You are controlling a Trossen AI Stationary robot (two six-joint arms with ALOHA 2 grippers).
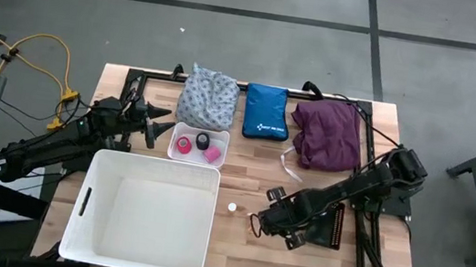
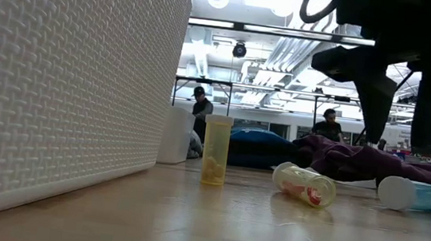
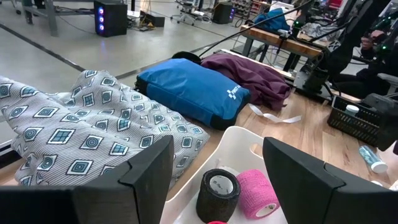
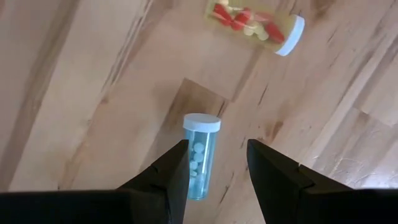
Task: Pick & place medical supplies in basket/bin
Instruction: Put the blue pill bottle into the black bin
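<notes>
My right gripper (image 4: 214, 165) is open and hovers over the table's near right part, its fingers on either side of a blue vial (image 4: 199, 158) that lies on its side with its white cap (image 4: 201, 123) pointing left. The low view shows that vial (image 2: 416, 195) flat on the wood with the fingers above it. A vial of red and white pills (image 2: 305, 184) lies nearby, and a yellow vial (image 2: 215, 150) stands upright. My left gripper (image 3: 217, 168) is open just left of a small white tray (image 1: 198, 144) holding a black roll (image 3: 217, 193) and a pink roll (image 3: 258, 194).
A large white bin (image 1: 143, 211) stands at the near left. Along the far edge lie the grey-white patterned cloth (image 1: 209, 97), the blue pouch (image 1: 267, 111) and the purple cloth (image 1: 328, 131). A black basket (image 3: 354, 118) sits by the right arm. People sit far behind the table.
</notes>
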